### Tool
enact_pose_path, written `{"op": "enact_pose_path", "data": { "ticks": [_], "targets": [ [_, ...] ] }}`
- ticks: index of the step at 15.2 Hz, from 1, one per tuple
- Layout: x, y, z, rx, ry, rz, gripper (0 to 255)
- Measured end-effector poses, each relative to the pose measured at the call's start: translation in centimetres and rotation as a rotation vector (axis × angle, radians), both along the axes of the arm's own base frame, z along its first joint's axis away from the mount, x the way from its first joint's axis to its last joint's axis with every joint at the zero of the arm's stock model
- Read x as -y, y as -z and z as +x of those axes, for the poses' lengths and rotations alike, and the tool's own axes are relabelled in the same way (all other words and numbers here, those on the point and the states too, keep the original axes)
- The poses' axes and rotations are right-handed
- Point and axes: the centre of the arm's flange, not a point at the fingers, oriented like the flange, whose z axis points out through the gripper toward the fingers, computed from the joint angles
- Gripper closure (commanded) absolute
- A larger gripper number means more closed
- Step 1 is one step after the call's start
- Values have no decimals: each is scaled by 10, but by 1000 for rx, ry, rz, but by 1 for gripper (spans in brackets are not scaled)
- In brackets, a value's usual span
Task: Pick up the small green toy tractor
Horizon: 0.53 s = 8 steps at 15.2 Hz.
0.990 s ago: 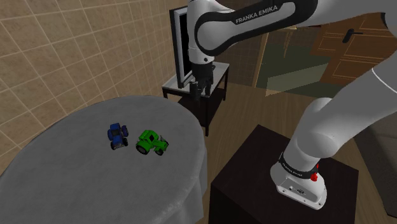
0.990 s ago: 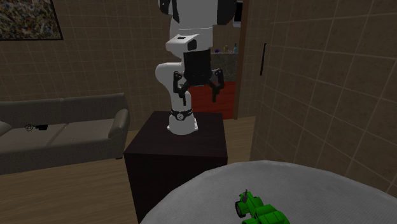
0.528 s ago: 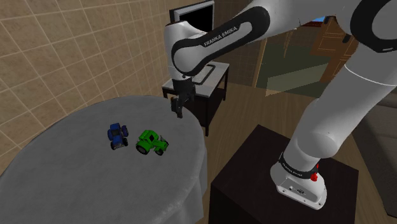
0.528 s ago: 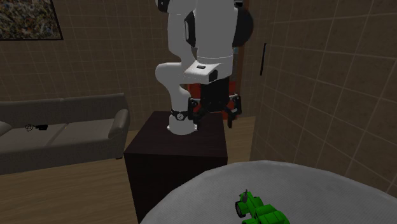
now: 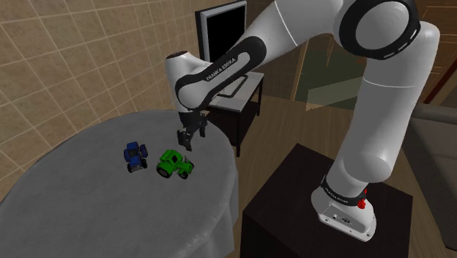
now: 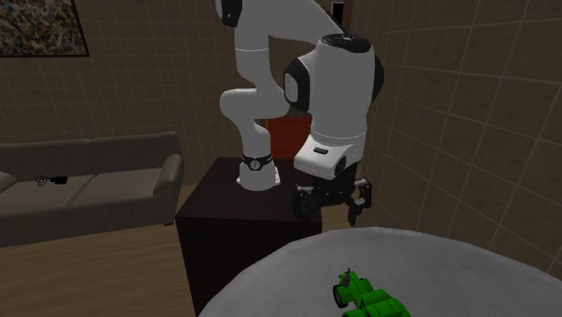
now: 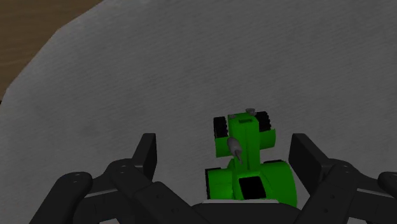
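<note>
Gaping claw (image 7: 225,139) over green tractor (image 7: 248,160)

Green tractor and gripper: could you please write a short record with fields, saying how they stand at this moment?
target: green tractor, upright on its wheels on the grey table
neighbour: blue tractor, beside it toward the shoulder view's left, not touching it
arm end: gripper open, above the table close to the green tractor, fingers clear of it
held: nothing
task state: green tractor not yet picked up
</note>
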Motion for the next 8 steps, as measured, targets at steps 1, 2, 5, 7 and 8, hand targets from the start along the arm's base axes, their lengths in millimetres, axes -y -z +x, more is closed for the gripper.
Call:
{"op": "enact_pose_path", "data": {
  "ticks": [1,2,5,7,8],
  "targets": [
    [-11,9,6,-1,-2,-1,0],
    [-17,20,14,-2,-5,-3,0],
    [-36,44,33,-7,-10,-7,0],
    [-40,55,36,-7,-10,-8,0],
    [-40,59,37,-7,-10,-9,0]
  ]
}}
